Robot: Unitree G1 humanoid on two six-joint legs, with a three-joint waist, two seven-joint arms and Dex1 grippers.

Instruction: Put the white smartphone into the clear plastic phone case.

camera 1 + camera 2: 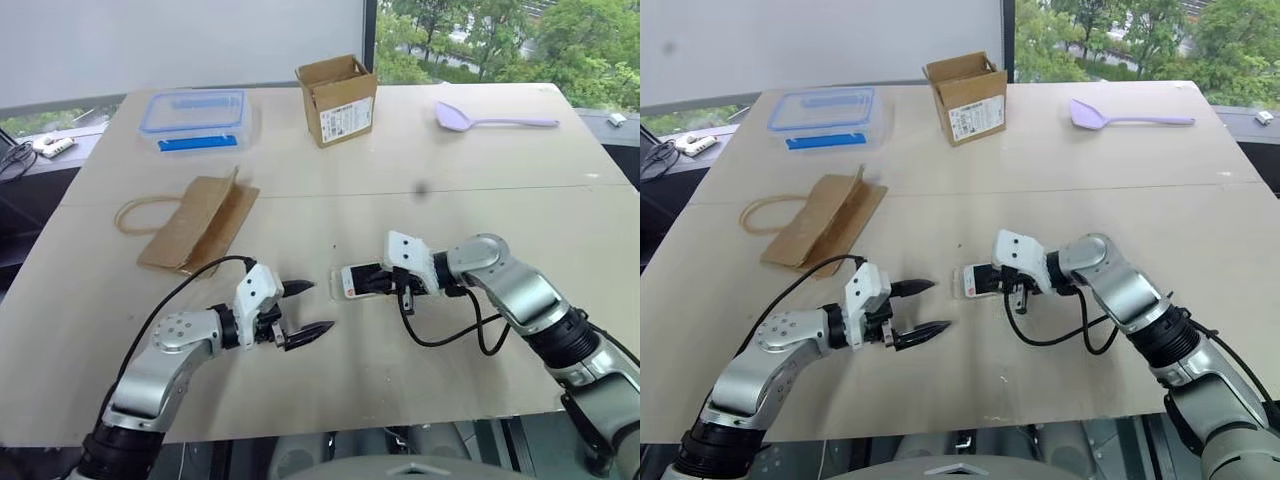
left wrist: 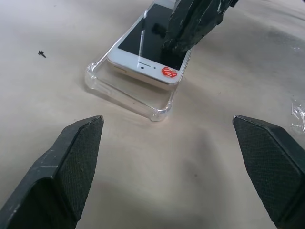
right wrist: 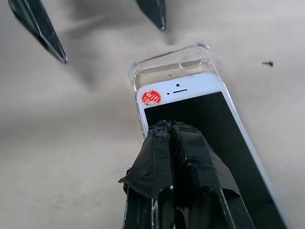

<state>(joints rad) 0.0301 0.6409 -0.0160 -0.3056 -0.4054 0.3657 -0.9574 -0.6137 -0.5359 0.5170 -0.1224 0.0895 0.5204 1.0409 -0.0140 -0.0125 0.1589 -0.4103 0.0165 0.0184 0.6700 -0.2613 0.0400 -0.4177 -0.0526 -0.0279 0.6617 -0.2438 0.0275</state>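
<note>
1. Phone position first: you see the white smartphone [image 2: 151, 50] lying screen up on the clear plastic phone case [image 2: 127, 93], near the middle of the counter [image 1: 420, 330]. Its end with the red round sticker [image 3: 151, 97] sits above the case floor and is short of the case's end wall, so a strip of empty case shows past it. It looks not fully seated there.
2. Your right tool [image 3: 167, 131] has its two taped fingers pressed together, with nothing between them. Their tips rest on the black screen of the phone, a little behind the sticker end.
3. Your left tool [image 1: 305, 311] has its fingers spread wide and holds nothing. It hovers near the counter, just beside the free end of the case, and it points toward that end. It does not touch the case or the phone.
4. So the phone and the case lie between your two tools: the right one is on the phone, the left one is apart from it.
5. Further from you on the counter are a brown paper bag [image 1: 195, 225], a clear box with blue-rimmed lid [image 1: 193, 117], a small open cardboard box [image 1: 338, 98] and a lilac spoon [image 1: 490, 118], all well apart from the phone.
</note>
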